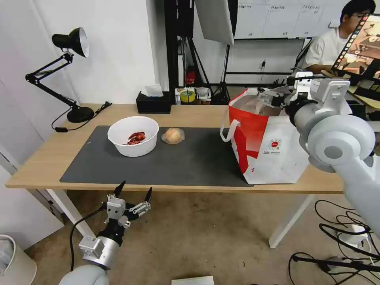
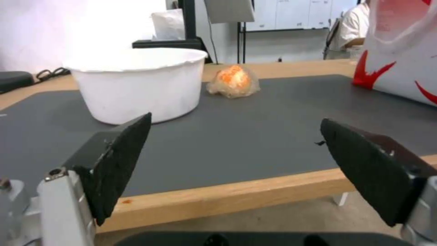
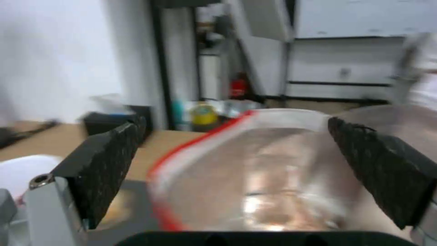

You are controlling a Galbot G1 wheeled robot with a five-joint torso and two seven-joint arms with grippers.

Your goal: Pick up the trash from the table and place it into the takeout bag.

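On the dark grey mat [image 1: 190,158] of the table [image 1: 43,158] stand a white bowl with red scraps [image 1: 133,135] and, beside it, a clear-wrapped beige lump [image 1: 173,135]. The red-and-white takeout bag [image 1: 269,146] stands upright at the mat's right end. My left gripper [image 1: 134,190] hangs open in front of the table's front edge, facing the bowl [image 2: 136,82] and the lump [image 2: 233,81] between its wide-apart fingers [image 2: 118,157]. Held over the bag's mouth, my right gripper [image 1: 271,97] is open and holds nothing. Its wrist view looks down into the foil lining [image 3: 255,177].
A black tissue box [image 1: 153,103] sits at the table's back edge and a black desk lamp [image 1: 75,79] at the back left corner. A white leg [image 1: 289,221] slants under the right end. Cables [image 1: 340,233] lie on the floor at right, a white bin [image 1: 12,257] at left.
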